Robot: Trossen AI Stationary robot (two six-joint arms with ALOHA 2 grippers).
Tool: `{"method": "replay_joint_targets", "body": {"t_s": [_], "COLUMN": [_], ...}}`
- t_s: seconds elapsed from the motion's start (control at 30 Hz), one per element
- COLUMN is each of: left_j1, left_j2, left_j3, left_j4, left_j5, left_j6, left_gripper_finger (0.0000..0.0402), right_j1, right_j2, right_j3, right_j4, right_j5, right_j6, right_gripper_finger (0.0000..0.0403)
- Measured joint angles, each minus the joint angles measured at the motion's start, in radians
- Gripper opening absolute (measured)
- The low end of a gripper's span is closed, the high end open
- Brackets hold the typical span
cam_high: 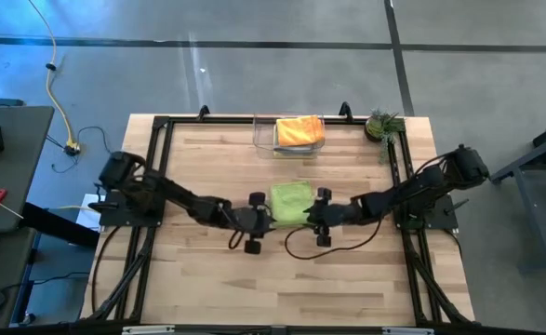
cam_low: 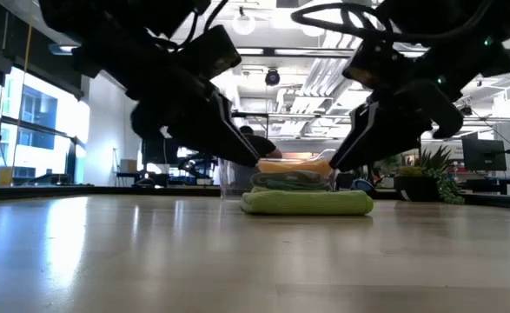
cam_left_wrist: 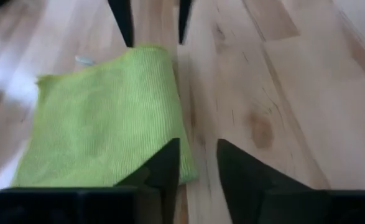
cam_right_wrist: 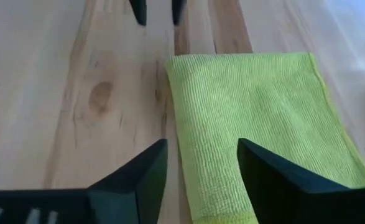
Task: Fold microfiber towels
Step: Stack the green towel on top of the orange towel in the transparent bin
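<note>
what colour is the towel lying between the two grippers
Lime green: the towel shows best in the right wrist view.

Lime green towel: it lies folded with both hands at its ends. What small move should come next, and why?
Probably close both hands at the towel. The lime green towel lies folded flat; the left hand and right hand stand open, holding nothing, so they need to close to grip it.

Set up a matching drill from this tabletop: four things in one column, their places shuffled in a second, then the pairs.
1. lime green towel
2. orange towel
3. potted plant
4. left tool

A. in the clear bin
B. folded, table centre
C. far right corner of the table
D. at the lime towel's left edge

Pairs: 1-B, 2-A, 3-C, 4-D
</note>
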Motion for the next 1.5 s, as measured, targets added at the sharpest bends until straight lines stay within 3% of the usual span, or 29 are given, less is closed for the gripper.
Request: {"method": "replay_joint_targets", "body": {"t_s": [0.27, 0.5, 0.87, 1.0, 1.1, 1.3, 1.5], "left_j1": [-0.035, -0.039, -0.018, -0.011, -0.005, 0.014, 0.041], "left_j2": [0.105, 0.149, 0.19, 0.193, 0.187, 0.171, 0.159], "left_j3": [0.049, 0.092, 0.104, 0.103, 0.102, 0.103, 0.113], "left_j4": [-0.005, -0.067, -0.07, -0.057, -0.025, 0.051, 0.054], "left_j5": [-0.116, -0.166, -0.21, -0.25, -0.252, -0.206, -0.171], "left_j6": [0.011, 0.05, 0.047, 0.079, 0.088, 0.027, -0.053], "left_gripper_finger": [0.0179, 0.0197, 0.0115, 0.0056, 0.0011, 0.0004, 0.0002], "right_j1": [0.034, 0.033, 0.031, 0.029, 0.02, -0.003, -0.034], "right_j2": [0.0, 0.0, 0.001, 0.001, 0.001, 0.001, 0.002], "right_j3": [0.022, 0.022, 0.022, 0.028, 0.053, 0.101, 0.113], "right_j4": [-0.032, -0.032, -0.012, -0.02, -0.067, -0.139, -0.149], "right_j5": [0.027, 0.04, 0.04, 0.046, -0.006, -0.022, 0.003], "right_j6": [0.001, 0.001, -0.005, -0.007, 0.0, 0.026, -0.049], "right_gripper_finger": [0.0198, 0.0198, 0.0198, 0.0199, 0.0205, 0.0252, 0.0289]}}
